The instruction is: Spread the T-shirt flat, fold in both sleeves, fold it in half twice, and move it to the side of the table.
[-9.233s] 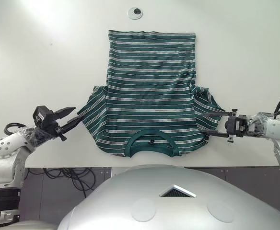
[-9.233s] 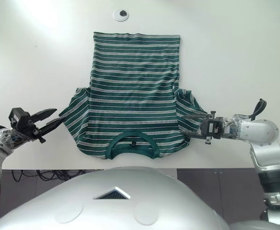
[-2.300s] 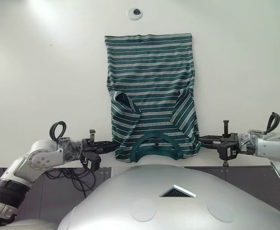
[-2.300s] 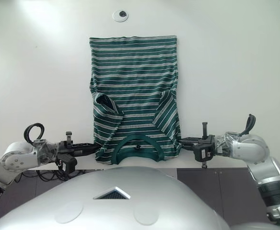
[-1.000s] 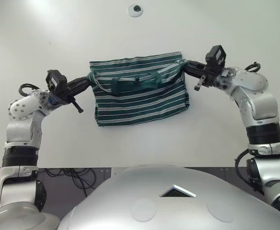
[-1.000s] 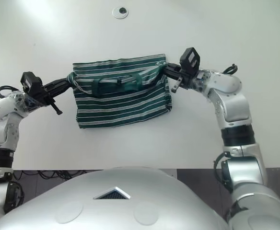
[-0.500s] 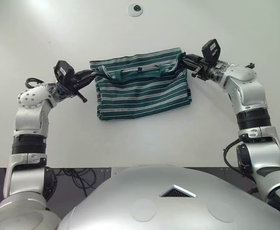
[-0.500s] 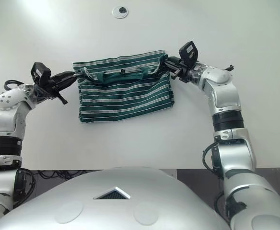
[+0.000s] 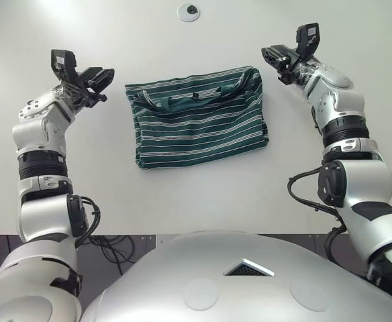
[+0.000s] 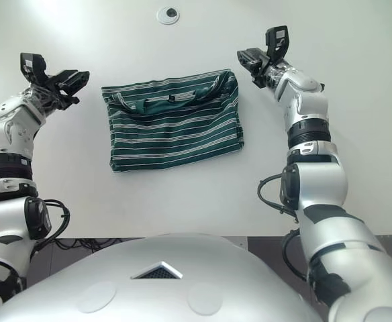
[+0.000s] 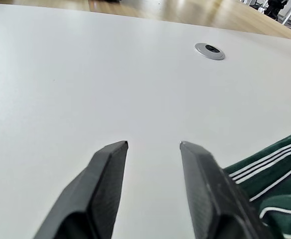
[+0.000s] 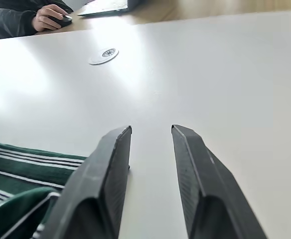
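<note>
The green T-shirt (image 9: 197,117) with white stripes lies folded in half on the white table (image 9: 196,194), its collar along the far edge. My left gripper (image 9: 101,76) hangs open above the table, just left of the shirt's far left corner, holding nothing. My right gripper (image 9: 271,53) is open too, raised beyond the shirt's far right corner. In the left wrist view the fingers (image 11: 105,174) frame bare table, with the shirt's edge (image 11: 275,174) beside them. The right wrist view shows the shirt's corner (image 12: 21,169) by its fingers (image 12: 113,164).
A round grey cable port (image 9: 188,13) sits in the table beyond the shirt. Bare table spreads to both sides of the shirt and toward the near edge (image 9: 115,233). A person's hand (image 12: 48,17) rests at the far table edge in the right wrist view.
Both grippers let go of the shirt's far corners and lifted up and outward. The shirt, earlier spread flat, now lies folded on the table.
</note>
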